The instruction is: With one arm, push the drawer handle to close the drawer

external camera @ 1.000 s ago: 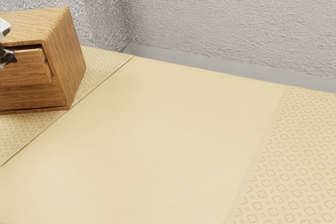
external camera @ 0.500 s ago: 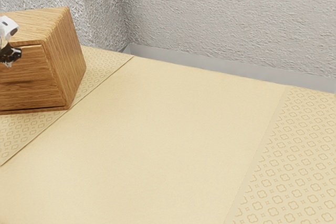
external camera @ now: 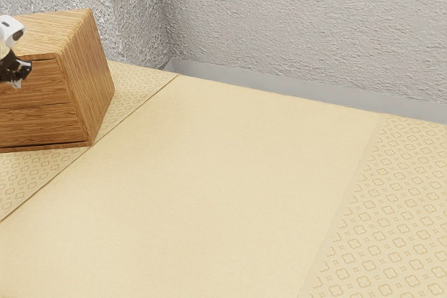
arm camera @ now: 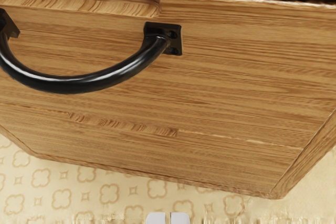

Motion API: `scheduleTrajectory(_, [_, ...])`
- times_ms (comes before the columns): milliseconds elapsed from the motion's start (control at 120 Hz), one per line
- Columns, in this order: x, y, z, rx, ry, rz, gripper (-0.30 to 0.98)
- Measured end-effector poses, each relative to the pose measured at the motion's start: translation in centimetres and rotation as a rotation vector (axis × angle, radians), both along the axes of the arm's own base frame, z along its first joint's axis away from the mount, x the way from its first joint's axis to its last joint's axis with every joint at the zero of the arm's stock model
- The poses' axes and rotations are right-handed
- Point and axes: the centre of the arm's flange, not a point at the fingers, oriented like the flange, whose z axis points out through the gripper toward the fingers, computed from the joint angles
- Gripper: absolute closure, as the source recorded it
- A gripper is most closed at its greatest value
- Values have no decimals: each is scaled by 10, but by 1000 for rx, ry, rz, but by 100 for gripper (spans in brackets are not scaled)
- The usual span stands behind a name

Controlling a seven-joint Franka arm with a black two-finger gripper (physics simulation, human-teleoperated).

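My gripper (external camera: 17,82) is at the exterior view's left edge, in front of the wooden cabinet's upper drawer (external camera: 47,83). That drawer's front looks about flush with the cabinet face, under a thin dark line. In the wrist view the black curved handle (arm camera: 79,85) stands out from the drawer front (arm camera: 247,61), and a narrow dark gap runs along the front's top edge. The two pale fingertips of my gripper (arm camera: 168,218) are side by side, shut with nothing between them. Whether they touch the drawer or handle, I cannot tell.
Below the upper drawer is a lower front (external camera: 49,125) of the cabinet (external camera: 94,82). The cabinet stands on a patterned strip of the pale yellow table (external camera: 195,186). A rough grey wall (external camera: 300,26) rises behind.
The upper drawer has slid inward from standing out to about flush with the cabinet. My gripper moved toward the exterior view's right first, then only slightly.
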Motion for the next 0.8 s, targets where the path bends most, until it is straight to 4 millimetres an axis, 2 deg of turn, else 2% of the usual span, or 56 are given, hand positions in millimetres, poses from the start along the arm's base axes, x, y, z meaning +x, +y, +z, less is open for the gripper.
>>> scheduleTrajectory(50, [-10,-23,13,-34,12,-27,79])
scheduleTrajectory(192, [-44,-93,73,-113,35,-126,79])
scheduleTrajectory(317, [-56,-150,106,-129,107,-211,78])
scheduleTrajectory(383, [-61,-177,124,-131,156,-247,63])
scheduleTrajectory(517, [-68,-221,136,-141,260,-308,35])
scheduleTrajectory(592, [-68,-233,136,-150,306,-325,24])
scheduleTrajectory(800, [-72,-239,124,-177,393,-324,9])
